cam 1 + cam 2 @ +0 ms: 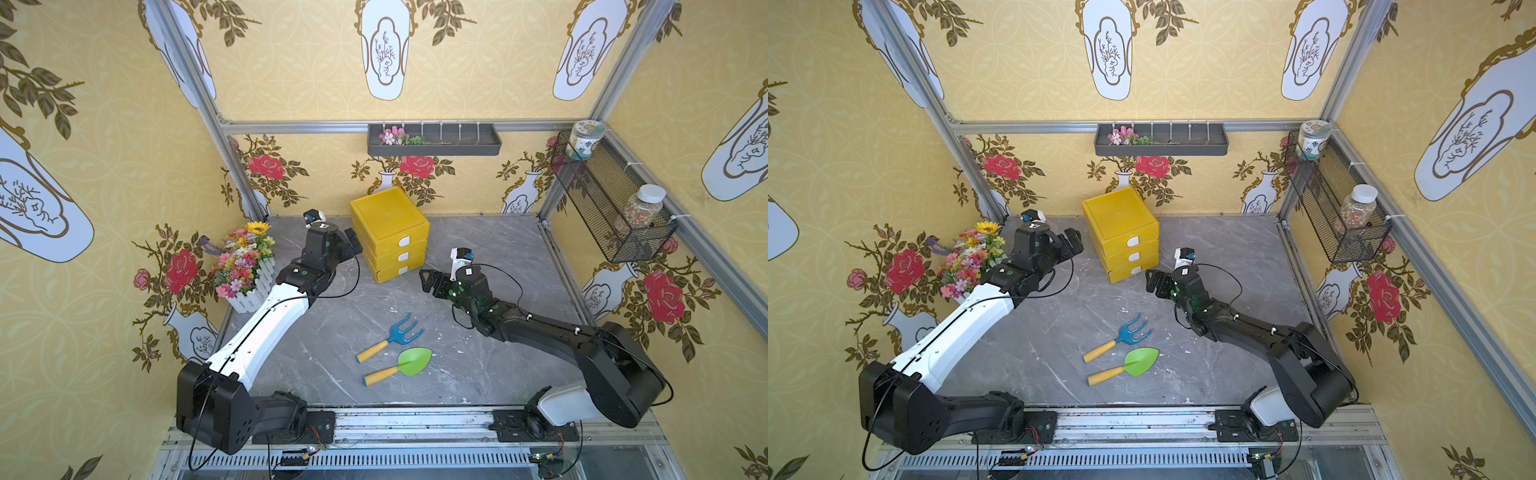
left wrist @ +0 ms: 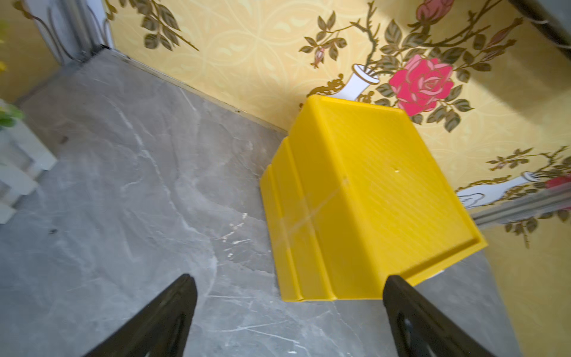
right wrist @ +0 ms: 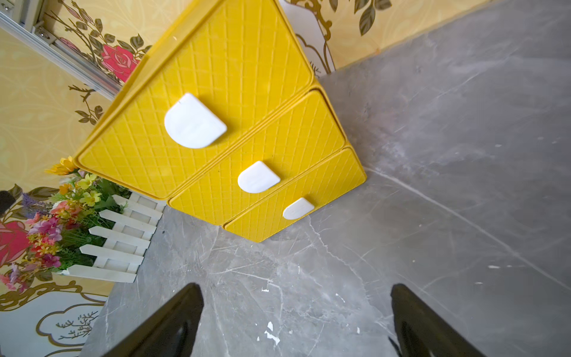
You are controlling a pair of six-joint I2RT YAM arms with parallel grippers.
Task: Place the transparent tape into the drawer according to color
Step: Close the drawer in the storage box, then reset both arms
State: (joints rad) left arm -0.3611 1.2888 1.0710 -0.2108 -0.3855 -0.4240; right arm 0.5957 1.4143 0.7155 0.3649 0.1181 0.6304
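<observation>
Transparent tape shows on the yellow cabinet's side. The yellow drawer cabinet (image 1: 388, 226) (image 1: 1121, 224) stands at the back middle of the grey table, its three white-handled drawers (image 3: 256, 177) all shut. My left gripper (image 1: 353, 243) (image 2: 289, 296) hovers beside the cabinet's left side (image 2: 364, 201), open and holding nothing. My right gripper (image 1: 428, 282) (image 3: 296, 306) is just in front and to the right of the drawer fronts, also open and holding nothing.
A flower pot with a white fence (image 1: 245, 266) stands at the left behind my left arm. A blue toy rake (image 1: 395, 334) and a green toy trowel (image 1: 401, 365) lie mid-table. On the walls hang a dark tray (image 1: 434, 139) and a wire basket (image 1: 602, 199) with jars.
</observation>
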